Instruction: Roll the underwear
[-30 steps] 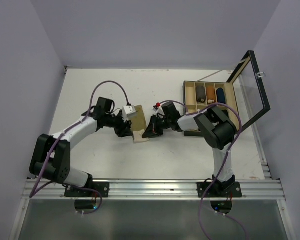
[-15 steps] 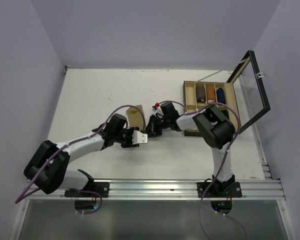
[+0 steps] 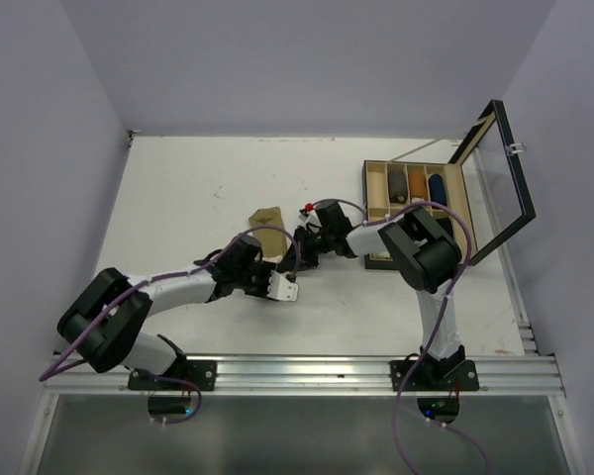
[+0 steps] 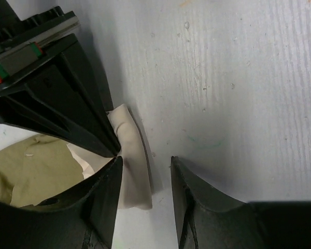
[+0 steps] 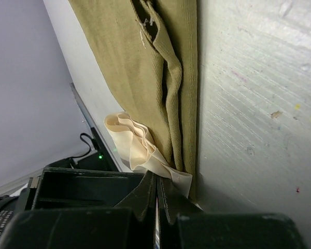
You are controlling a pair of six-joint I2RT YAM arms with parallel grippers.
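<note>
The right gripper (image 5: 156, 181) is pinching the cream waistband (image 5: 127, 136) of the olive-tan underwear (image 3: 267, 218), whose cloth is running lengthwise away from its closed jaws across the worktop (image 3: 178, 188). The left gripper (image 4: 145, 167) is hovering right alongside, jaws parted, with the waistband corner lying against one finger.

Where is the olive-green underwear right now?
In the top view the olive underwear lies mid-table, left of the wooden box, its cream waistband pinched by the right gripper, with the left gripper beside it.
</note>
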